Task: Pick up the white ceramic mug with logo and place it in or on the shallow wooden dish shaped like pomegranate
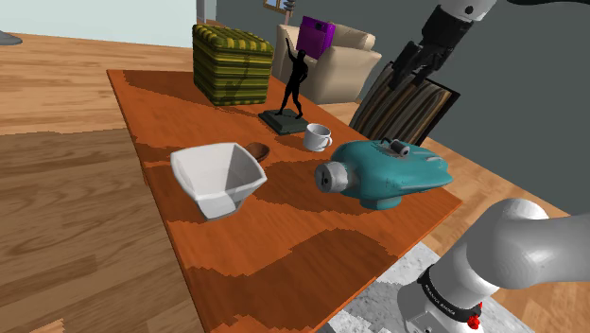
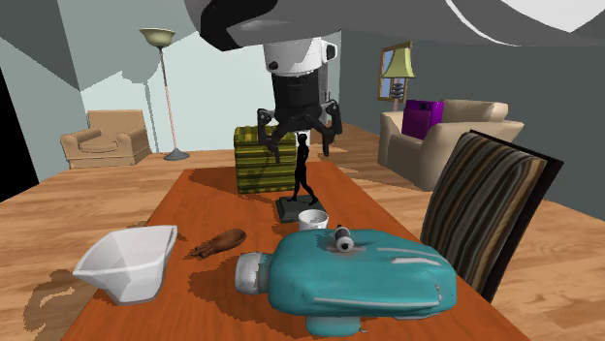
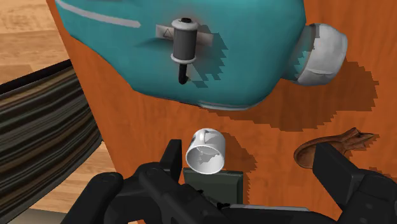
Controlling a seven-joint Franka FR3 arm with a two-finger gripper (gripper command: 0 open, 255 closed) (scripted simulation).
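Fingers of the black gripper [image 2: 299, 139] stand wide apart and hold nothing. The gripper hangs high up over the far part of the brown table [image 1: 255, 255], well above all the things on it. The white mug [image 1: 317, 137] stands right way up on the table, just beside the base of a little black figure [image 1: 291, 90] of a person. In the wrist view the mug [image 3: 205, 151] sits under the open gripper [image 3: 248, 153], closer to one finger than the other, and nothing touches it. A big blue-green bottle thing [image 1: 383, 172] with a grey cap lies on its side near the mug. The brown dish [image 1: 257, 149] is small and flat and lies on the table, apart from the mug, just behind a big white bowl [image 1: 219, 177] with sharp corners. A green box [image 1: 232, 63] with stripes stands at the far end of the table, behind the figure. A chair [image 2: 490, 208] with a stripy back stands at the table's side, near the bottle thing. In the second exterior view a purple box [image 2: 423, 118] sits on a tan sofa [image 2: 456, 145].
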